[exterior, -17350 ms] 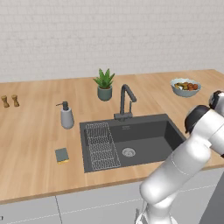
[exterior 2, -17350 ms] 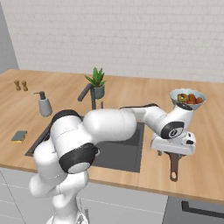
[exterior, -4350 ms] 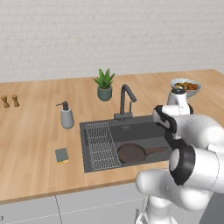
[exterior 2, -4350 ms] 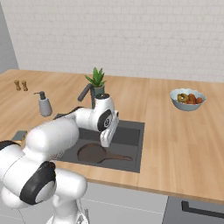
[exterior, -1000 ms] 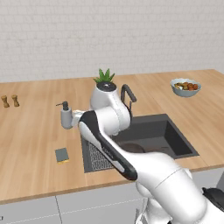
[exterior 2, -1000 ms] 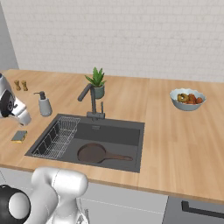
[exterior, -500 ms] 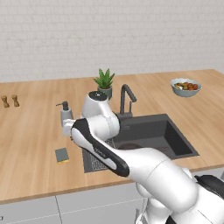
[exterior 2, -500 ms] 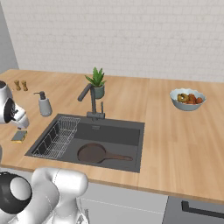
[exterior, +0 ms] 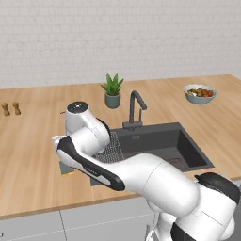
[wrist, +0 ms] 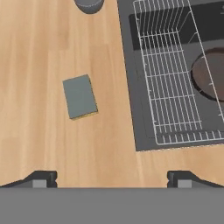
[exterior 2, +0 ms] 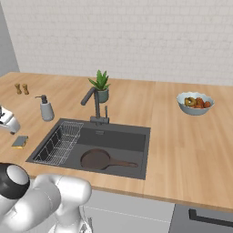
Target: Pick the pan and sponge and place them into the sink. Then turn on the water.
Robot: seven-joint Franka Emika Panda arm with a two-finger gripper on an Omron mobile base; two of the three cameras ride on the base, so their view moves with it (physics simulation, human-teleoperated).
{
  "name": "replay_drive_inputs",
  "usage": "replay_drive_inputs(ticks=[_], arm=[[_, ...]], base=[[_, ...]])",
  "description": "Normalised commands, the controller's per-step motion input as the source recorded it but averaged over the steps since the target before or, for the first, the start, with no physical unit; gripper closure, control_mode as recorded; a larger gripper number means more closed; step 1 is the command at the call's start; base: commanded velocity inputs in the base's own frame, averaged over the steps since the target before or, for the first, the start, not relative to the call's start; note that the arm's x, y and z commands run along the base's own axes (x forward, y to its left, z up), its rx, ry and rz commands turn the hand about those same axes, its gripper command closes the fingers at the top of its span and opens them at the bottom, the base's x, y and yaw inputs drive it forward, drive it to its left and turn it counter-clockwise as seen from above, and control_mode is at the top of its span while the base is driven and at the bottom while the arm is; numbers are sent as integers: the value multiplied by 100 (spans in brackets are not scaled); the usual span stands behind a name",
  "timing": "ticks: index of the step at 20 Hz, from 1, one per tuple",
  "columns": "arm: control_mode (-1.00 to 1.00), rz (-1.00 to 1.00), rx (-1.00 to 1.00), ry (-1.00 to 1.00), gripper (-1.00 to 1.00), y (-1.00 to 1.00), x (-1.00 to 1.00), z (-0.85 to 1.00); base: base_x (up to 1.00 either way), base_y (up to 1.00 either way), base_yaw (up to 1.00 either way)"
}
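Observation:
The sponge (wrist: 79,96), grey-green on top with a yellow edge, lies flat on the wooden counter just left of the sink (wrist: 127,65). My gripper (wrist: 112,179) hovers above the counter, open wide, with the sponge ahead of it and slightly to the left; nothing is between the fingers. From the right base view the sponge (exterior 2: 19,141) sits just below my white hand (exterior 2: 7,121). The dark brown pan (exterior 2: 95,159) lies on the floor of the sink (exterior 2: 113,129), handle pointing right. The faucet (exterior 2: 95,102) stands behind the basin with no water running.
A wire rack (exterior 2: 59,143) fills the sink's left part. A grey soap dispenser (exterior 2: 45,109) stands behind the sponge. A potted plant (exterior 2: 101,86), a bowl of fruit (exterior 2: 194,103) and two small shakers (exterior 2: 22,88) sit farther off on the counter.
The pan, earlier carried from the right counter, now lies in the sink. Over the last second my arm has swung further left and lower, over the sponge.

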Motion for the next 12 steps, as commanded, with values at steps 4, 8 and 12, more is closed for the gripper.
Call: replay_drive_inputs(ticks=[4, 8, 12], arm=[[-100, 0, -9, 4, -100, 0, 4, -5], [-100, 0, -6, 0, -100, 0, 11, -11], [-100, 0, 0, 0, -100, 14, 19, -25]], base=[[0, 0, 0], [0, 0, 0], [0, 0, 0]])
